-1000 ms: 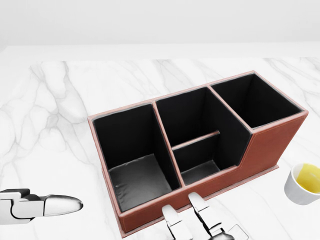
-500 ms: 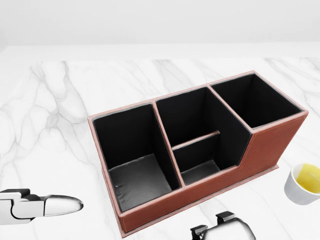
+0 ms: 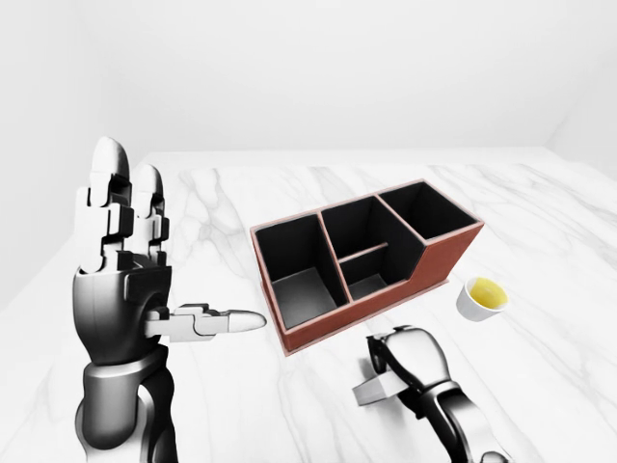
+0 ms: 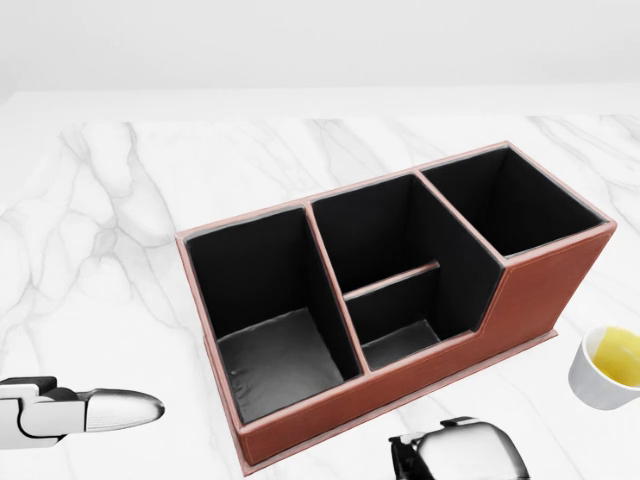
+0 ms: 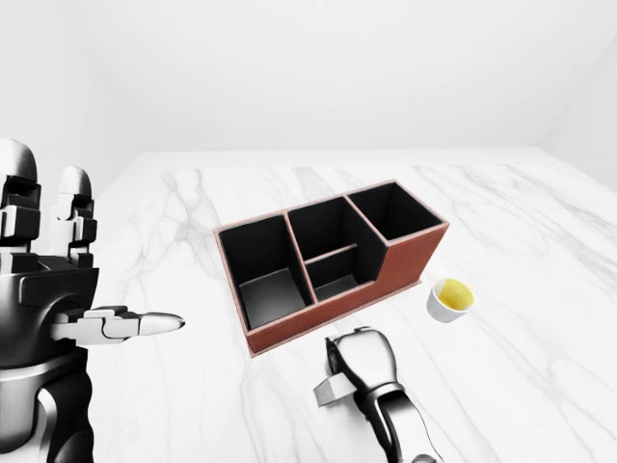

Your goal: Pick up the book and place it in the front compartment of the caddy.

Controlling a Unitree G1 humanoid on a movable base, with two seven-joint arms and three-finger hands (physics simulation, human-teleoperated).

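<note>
- Fingers first: your left hand (image 3: 120, 280) is up at the left of the left-eye view, fingers straight and spread with the thumb sticking out sideways, holding nothing.
- Your right hand (image 3: 410, 365) sits low on the counter (image 3: 578, 289), just below the caddy (image 3: 362, 260). It looks curled into a loose fist, knuckles toward the caddy, and I can see a grey-white book gripped in it. Whether the fingers are fully closed, I can't tell from these views.
- The book shows in both eye views. Not on the counter, not in the left hand, not in the caddy. It's in your right hand.
- Every caddy compartment you can see into is bare: the big one at the left end, the split middle pair, the tall one at the right.
- A small white cup (image 3: 482, 297) with yellow stuff in it stands just off the caddy's right end, near your right hand.
- Step-wise, I'd say you're at carrying the book to the caddy; the pick has happened.
- Next move probably calls for lifting the book with the right hand, then bringing it to the caddy's front compartment.
- Watch that cup when you swing the right arm, it looks easy to clip.
</note>
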